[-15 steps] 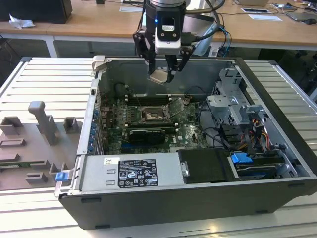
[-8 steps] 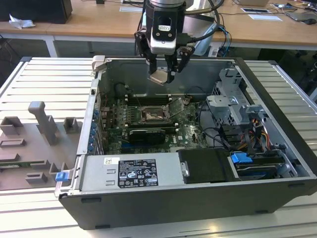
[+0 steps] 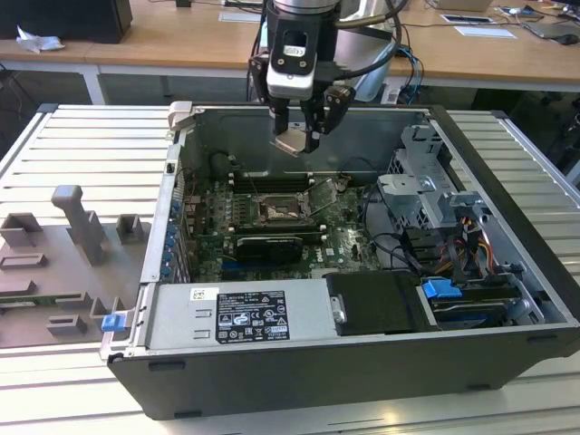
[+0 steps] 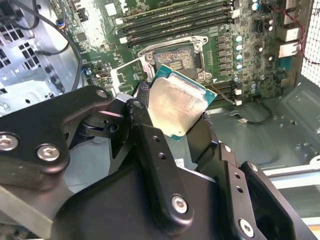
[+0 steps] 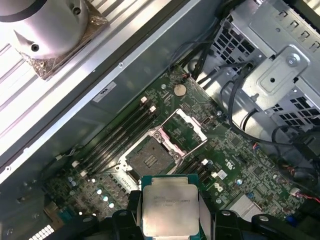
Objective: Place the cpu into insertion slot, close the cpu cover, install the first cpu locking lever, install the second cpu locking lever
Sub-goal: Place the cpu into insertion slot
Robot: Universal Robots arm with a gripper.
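Though its fingers [image 4: 141, 112] hide the chip's side edges, the gripper [image 3: 304, 136] is closed on the single cpu [image 3: 293, 142], held tilted in the exterior view. The arm hangs straight down over the open computer case [image 3: 362, 367]. Below on the motherboard [image 3: 210, 227], the one insertion slot [image 5: 147, 159] lies bare. Its one cpu cover [image 5: 186, 127] is swung open just beside it, apparently raised on its hinge.

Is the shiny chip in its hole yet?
Not yet. The fingers hold the cpu above the motherboard, and the insertion slot sits empty.
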